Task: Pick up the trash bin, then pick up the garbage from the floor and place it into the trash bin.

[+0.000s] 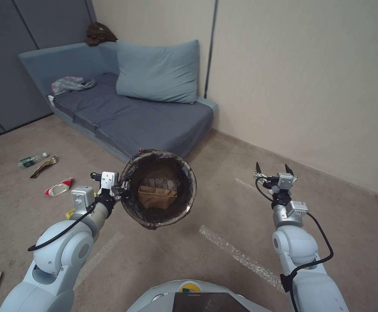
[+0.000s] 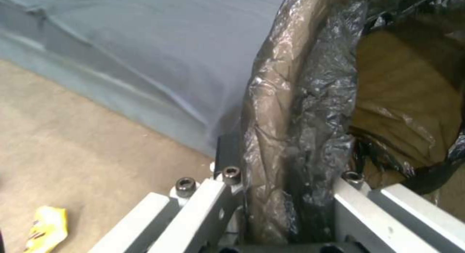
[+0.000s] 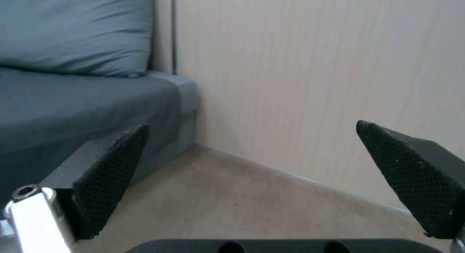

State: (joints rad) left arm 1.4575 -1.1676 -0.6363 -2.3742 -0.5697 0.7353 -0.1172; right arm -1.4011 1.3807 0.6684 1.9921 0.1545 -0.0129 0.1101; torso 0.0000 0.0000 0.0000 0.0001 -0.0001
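Carpeted room w/ a grey-blue sofa (image 1: pixel 132 117) against a beige wall. I've got the trash bin (image 1: pixel 158 188) up off the floor in front of the sofa's front edge, tipped so I look into its mouth; tan paper bag (image 1: pixel 156 196) lies inside. Left gripper (image 1: pixel 122 188) is clamped on the bin's rim, bag liner (image 2: pixel 310 111) pinched btwn the jaws. Right gripper (image 1: pixel 273 170) hangs apart to the right, jaws spread wide, empty. On the carpet to my left: clear bottle (image 1: pixel 33 159), brownish wrapper (image 1: pixel 44 166), red-and-white snack bag (image 1: pixel 59 187), yellow wrapper (image 2: pixel 46 227) near the left arm.
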